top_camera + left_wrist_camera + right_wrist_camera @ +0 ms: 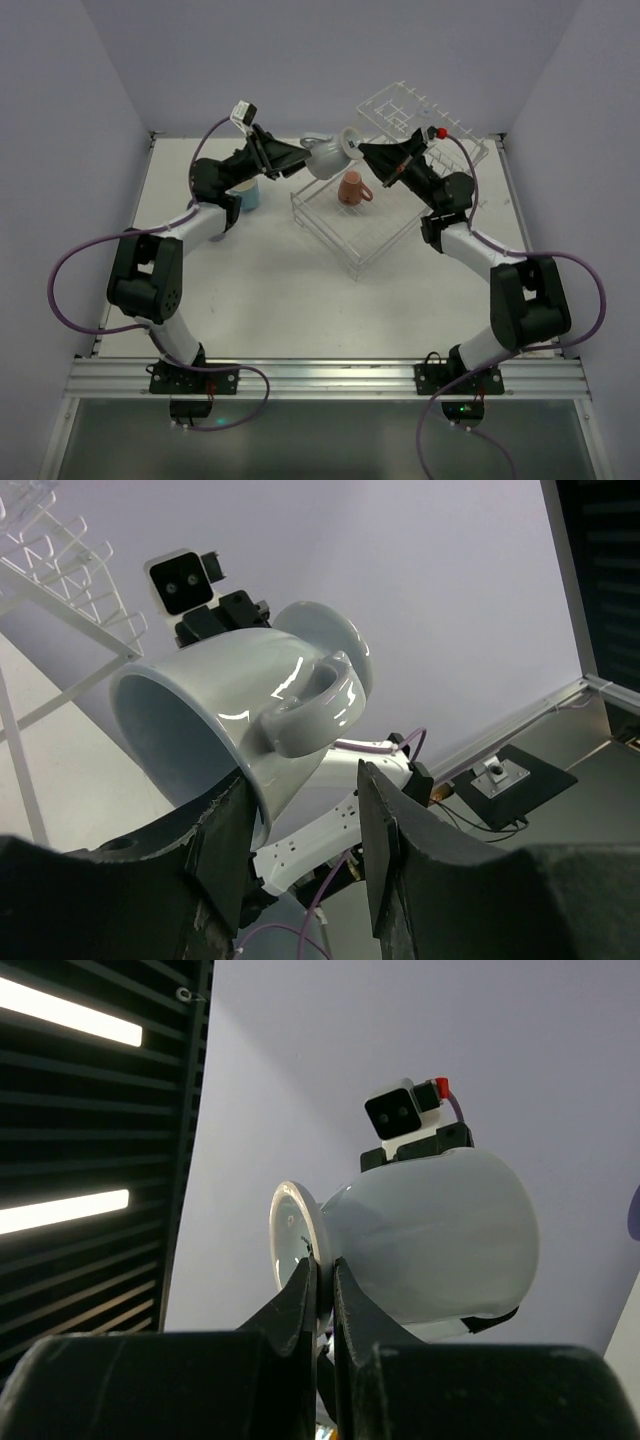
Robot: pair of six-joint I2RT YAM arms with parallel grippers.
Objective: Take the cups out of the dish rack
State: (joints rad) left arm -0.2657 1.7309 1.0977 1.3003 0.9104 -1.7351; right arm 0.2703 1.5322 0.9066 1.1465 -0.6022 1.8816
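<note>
A grey-blue cup [330, 156] hangs in the air between both grippers, above the far left end of the dish rack [330, 222]. My right gripper [363, 151] is shut on the rim of the cup's foot [292, 1235]; it also shows in the right wrist view [325, 1265]. My left gripper [300, 157] is open at the cup's mouth. In the left wrist view the cup [230, 710] lies on its side, handle toward me, its wall against the left finger of that gripper [305, 780]. A salmon-pink cup [352, 188] sits in the rack's basket. The lavender cup is mostly hidden by the left arm.
A light blue cup [246, 193] stands on the table beside the left arm. The rack's raised tilted tier [400, 105] rises at the back, behind the right gripper, and shows in the left wrist view [60, 570]. Walls close the table's left, back and right.
</note>
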